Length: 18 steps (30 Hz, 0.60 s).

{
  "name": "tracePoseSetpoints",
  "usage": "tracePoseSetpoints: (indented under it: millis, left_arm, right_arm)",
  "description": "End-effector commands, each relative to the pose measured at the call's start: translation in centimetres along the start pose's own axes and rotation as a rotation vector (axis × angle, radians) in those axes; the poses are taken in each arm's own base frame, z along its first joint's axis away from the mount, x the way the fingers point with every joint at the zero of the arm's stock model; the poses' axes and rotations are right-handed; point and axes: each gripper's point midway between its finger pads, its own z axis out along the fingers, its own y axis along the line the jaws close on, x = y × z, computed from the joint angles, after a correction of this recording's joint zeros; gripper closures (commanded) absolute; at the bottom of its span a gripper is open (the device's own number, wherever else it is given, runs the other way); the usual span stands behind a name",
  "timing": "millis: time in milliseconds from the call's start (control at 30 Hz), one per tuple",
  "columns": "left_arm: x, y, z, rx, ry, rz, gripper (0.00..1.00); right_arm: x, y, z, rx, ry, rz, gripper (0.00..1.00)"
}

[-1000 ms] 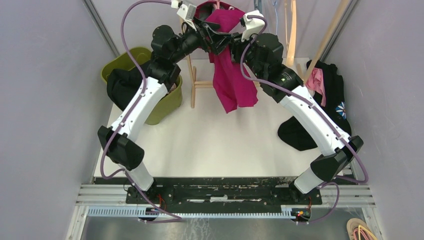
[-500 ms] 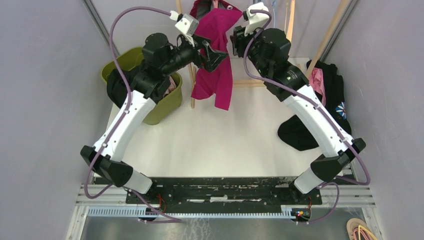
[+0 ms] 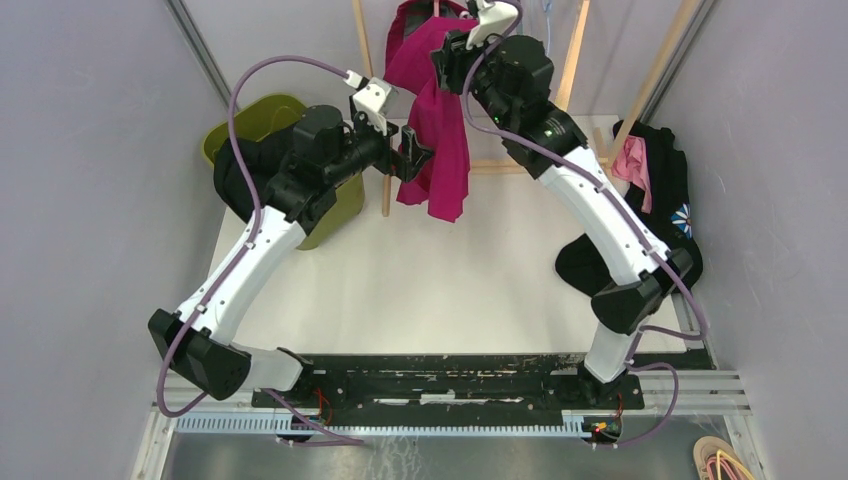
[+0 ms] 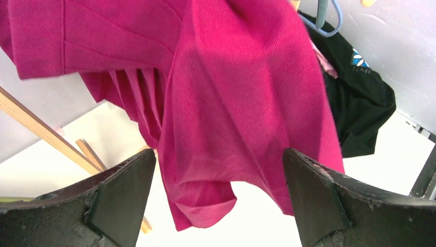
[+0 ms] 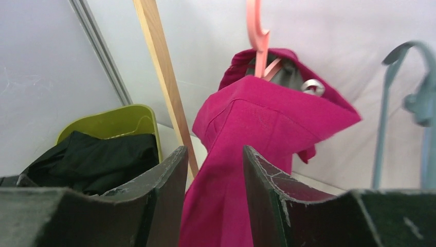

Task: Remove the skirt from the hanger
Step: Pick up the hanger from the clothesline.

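The magenta skirt (image 3: 445,150) hangs at the back from a pink hanger (image 5: 255,31) on the wooden rack. Its upper part is stretched from the hanger toward my right gripper (image 3: 447,62). In the right wrist view the cloth (image 5: 267,118) runs down between that gripper's (image 5: 213,154) half-closed fingers, which do not hold it yet. The rest drops below it over the table. My left gripper (image 3: 413,160) stands wide open just left of the skirt's lower half. In the left wrist view the hem (image 4: 247,103) hangs beyond the left gripper (image 4: 218,154), untouched.
A green bin (image 3: 250,115) with dark clothes stands at the back left, beside the left arm. The rack's wooden post (image 3: 362,40) rises next to the skirt. A grey-blue hanger (image 5: 401,77) hangs to the right. Black garments (image 3: 660,180) lie along the table's (image 3: 420,290) right side.
My right gripper has moved left and up toward the hanger, and the skirt's hanging part swung left with it. My open left gripper has drawn back and down from the skirt's top.
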Motion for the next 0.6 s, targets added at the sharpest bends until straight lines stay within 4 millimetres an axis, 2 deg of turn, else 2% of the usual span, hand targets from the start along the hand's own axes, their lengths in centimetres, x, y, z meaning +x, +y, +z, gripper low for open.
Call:
tracePoseSetpoints:
  millis: [0, 267, 400, 567]
  left_arm:
    - [-1.7, -0.1, -0.8, -0.006, -0.064, 0.021, 0.0]
    - [-1.6, -1.0, -0.3, 0.046, -0.075, -0.009, 0.0]
    - [-1.7, -1.3, -0.5, 0.057, -0.075, -0.013, 0.0]
    - [-1.8, -1.1, -1.8, 0.03, -0.068, 0.014, 0.0]
  right_arm:
    - [-1.2, 1.5, 1.5, -0.044, -0.052, 0.078, 0.51]
    - [0.3, 1.2, 2.8, -0.01, -0.034, 0.088, 0.52]
    - [2.5, 0.2, 3.3, 0.043, 0.008, 0.058, 0.51]
    - [5.8, -1.8, 3.9, 0.128, 0.074, 0.008, 0.51]
